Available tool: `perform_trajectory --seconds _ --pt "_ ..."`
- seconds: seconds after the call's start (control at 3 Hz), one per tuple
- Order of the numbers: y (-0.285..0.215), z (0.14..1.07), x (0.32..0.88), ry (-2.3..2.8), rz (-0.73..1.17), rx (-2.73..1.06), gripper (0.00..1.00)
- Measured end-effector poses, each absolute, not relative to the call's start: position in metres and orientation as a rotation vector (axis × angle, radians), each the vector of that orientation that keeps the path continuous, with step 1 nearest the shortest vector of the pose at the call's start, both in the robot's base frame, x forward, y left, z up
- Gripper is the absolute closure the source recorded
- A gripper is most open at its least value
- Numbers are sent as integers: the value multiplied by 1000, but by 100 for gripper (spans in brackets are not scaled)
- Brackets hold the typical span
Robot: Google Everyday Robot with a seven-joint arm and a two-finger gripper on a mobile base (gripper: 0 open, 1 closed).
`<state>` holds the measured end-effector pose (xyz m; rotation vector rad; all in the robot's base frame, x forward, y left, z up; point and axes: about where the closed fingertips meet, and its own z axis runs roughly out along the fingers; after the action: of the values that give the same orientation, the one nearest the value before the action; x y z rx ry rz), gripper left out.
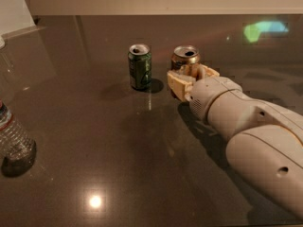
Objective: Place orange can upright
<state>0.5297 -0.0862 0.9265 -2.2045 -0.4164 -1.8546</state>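
The orange can (185, 57) is held upright over the dark table (118, 141), right of the green can (140, 66), with its open silver top facing up. My gripper (190, 75) comes in from the lower right. Its cream fingers (176, 81) sit on both sides of the orange can's lower body and are shut on it. The can's lower part is hidden behind the fingers and the wrist, so I cannot tell whether its base touches the table.
A clear plastic water bottle (14, 141) stands at the left edge. A white object (12, 8) is at the back left corner. My white arm (255, 136) covers the right side of the table.
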Motion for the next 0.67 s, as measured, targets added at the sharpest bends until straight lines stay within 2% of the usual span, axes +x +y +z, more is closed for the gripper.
perform_trajectory --seconds 0.67 --pt "-133 917 507 -385 -1965 -2141 100"
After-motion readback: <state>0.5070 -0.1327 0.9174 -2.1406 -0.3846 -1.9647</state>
